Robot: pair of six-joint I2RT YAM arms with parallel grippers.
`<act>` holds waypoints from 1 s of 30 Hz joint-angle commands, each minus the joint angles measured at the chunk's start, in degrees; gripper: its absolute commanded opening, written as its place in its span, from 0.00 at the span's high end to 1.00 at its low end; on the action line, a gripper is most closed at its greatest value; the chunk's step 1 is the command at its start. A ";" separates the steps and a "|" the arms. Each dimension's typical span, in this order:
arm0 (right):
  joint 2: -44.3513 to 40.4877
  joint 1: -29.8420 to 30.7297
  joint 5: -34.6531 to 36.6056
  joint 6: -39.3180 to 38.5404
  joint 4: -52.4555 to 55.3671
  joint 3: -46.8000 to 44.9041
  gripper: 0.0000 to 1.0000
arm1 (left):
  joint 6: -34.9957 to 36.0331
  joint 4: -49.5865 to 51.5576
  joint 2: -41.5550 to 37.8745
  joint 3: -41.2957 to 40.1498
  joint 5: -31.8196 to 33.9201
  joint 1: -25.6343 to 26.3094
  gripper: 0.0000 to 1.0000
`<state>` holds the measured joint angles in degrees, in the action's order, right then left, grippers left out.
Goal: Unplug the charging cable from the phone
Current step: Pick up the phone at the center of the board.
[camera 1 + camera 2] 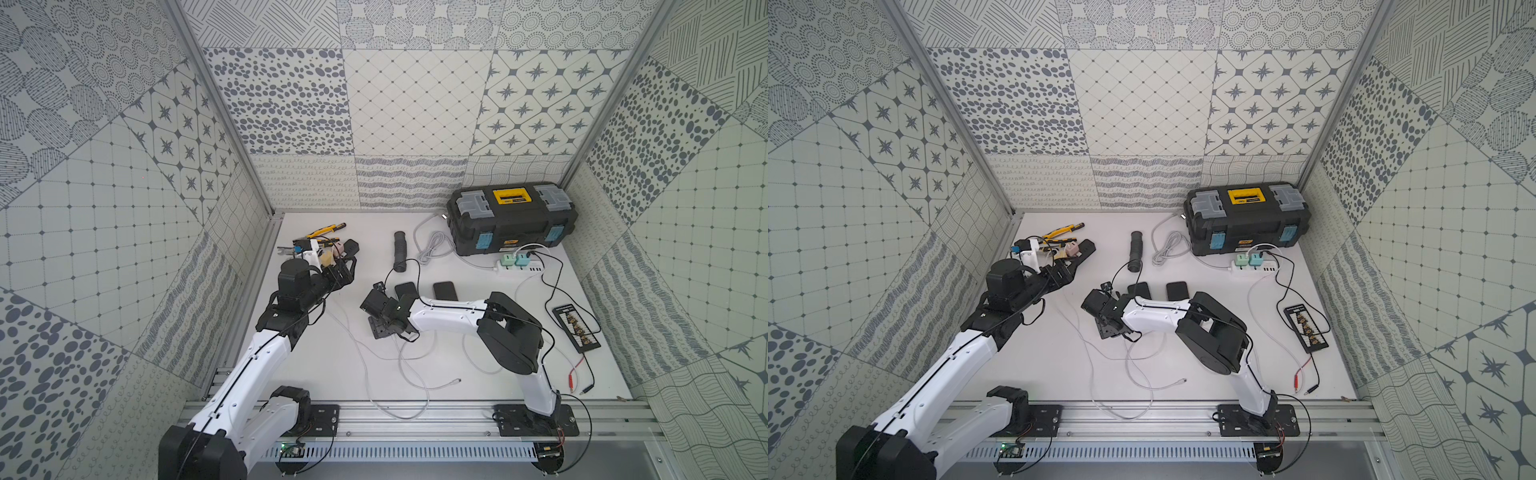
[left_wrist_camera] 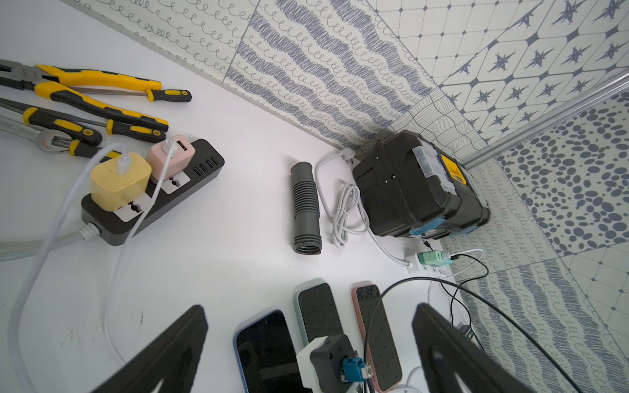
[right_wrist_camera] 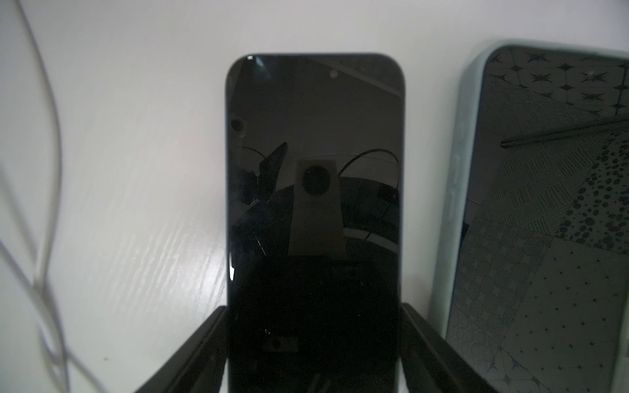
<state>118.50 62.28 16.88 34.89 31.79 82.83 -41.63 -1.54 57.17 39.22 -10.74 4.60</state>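
Observation:
The phone (image 3: 315, 177) with a blue rim and a dark screen lies flat on the white table, leftmost of three phones (image 2: 265, 350). My right gripper (image 3: 315, 308) reaches down over its near end, a black finger pressed to each long side. In both top views the right gripper (image 1: 380, 318) hides this phone. A white charging cable (image 3: 51, 170) runs loosely beside it; its plug end at the phone is hidden. My left gripper (image 2: 309, 308) hangs open and empty near the black power strip (image 2: 153, 190), well left of the phones (image 1: 349, 259).
A mint-cased phone (image 2: 320, 316) and a pink-cased phone (image 2: 376, 337) lie right of the blue one. Behind stand a grey ribbed hose (image 1: 401, 251), a coiled white cable (image 1: 434, 247), a black toolbox (image 1: 513, 218) and a white power strip (image 1: 521, 266). Yellow-handled tools (image 2: 98, 88) lie at far left.

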 commanded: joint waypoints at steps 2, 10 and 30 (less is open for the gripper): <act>-5.92 -0.43 -0.04 -1.28 -1.74 0.25 0.40 | -0.45 -0.23 -0.27 0.24 -1.04 -0.30 0.02; -13.10 -3.69 -5.75 -1.72 -5.85 -4.34 0.46 | -0.45 -2.08 0.29 0.24 -4.27 -0.22 0.02; -28.14 -20.04 -44.22 5.31 -49.17 -31.85 0.49 | -5.55 -17.39 6.58 -0.37 -25.98 -0.23 0.02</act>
<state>93.19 43.62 -18.02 37.17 -1.10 52.95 -44.27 -9.41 62.17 39.20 -26.06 4.60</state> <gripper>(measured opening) 0.756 0.983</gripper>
